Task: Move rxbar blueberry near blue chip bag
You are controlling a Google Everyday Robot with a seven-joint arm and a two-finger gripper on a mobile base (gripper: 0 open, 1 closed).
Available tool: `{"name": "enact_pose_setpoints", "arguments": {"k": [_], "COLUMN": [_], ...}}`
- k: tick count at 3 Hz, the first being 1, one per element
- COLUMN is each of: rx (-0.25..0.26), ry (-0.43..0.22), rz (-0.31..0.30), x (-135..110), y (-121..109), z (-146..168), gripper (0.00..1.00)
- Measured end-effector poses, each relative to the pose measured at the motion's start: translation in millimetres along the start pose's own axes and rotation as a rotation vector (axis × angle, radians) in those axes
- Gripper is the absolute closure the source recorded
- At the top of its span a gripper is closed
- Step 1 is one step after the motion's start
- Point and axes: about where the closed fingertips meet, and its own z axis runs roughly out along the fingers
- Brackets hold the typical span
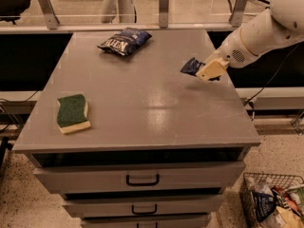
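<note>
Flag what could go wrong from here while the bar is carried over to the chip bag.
The gripper, at the right side of the table, seems to hold the rxbar blueberry around its middle. A slip could drop it short of the blue chip bag or over the right edge. The bag lies loose near the far edge, so a low approach could push it away.

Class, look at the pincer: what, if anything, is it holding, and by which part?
The pincer, over the right side of the table, holds the rxbar blueberry around its middle.
</note>
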Motion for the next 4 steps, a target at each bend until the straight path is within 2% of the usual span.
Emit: {"name": "enact_pose_setpoints", "arguments": {"k": [1,2,4], "rx": [0.000,-0.017,-0.012], "ry": [0.000,-0.058,-0.221], "rz": [0.000,-0.038,-0.078], "x": [0.0,-33.6,-129.1], "y": [0.0,1.6,-16.4], "z": [0.1,21.3,80.7], "gripper": [1.00,1.00,1.00]}}
